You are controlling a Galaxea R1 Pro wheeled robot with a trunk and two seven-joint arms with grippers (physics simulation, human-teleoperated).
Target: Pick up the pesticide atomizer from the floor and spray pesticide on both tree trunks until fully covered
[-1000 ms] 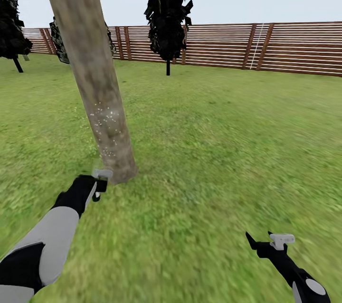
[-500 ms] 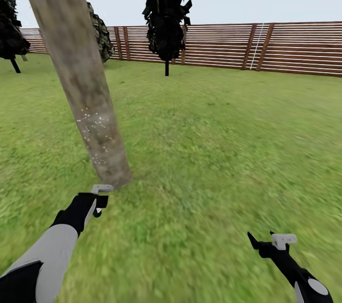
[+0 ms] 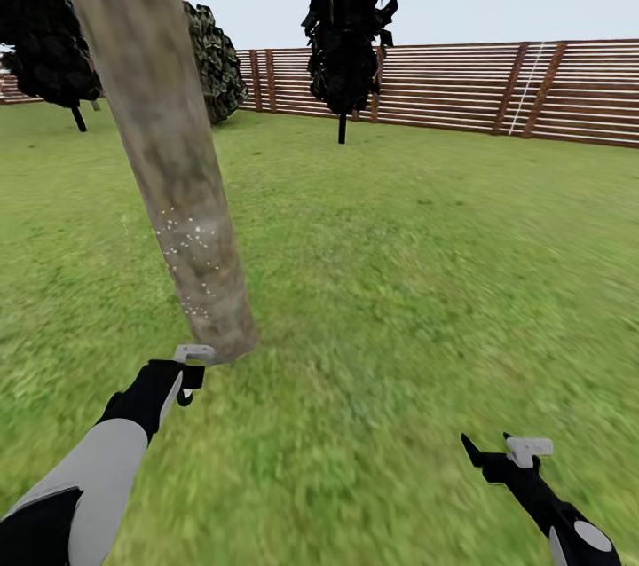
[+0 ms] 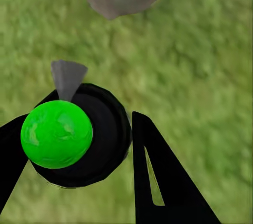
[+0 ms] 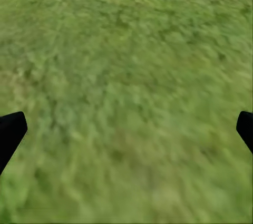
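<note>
Left tool [image 3: 189,368] clamped on atomizer [image 4: 79,135] near speckled trunk [image 3: 191,229]; right tool [image 3: 501,451] spread wide, empty, over grass [image 3: 399,282].

Mottled matt trunk [image 3: 169,149] (slatted wooden fence [image 3: 461,91])

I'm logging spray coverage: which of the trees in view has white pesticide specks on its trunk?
The thick leaning grey-brown trunk beside the left gripper, speckled white low down. The thin-stemmed dark trees by the fence show none.
</note>
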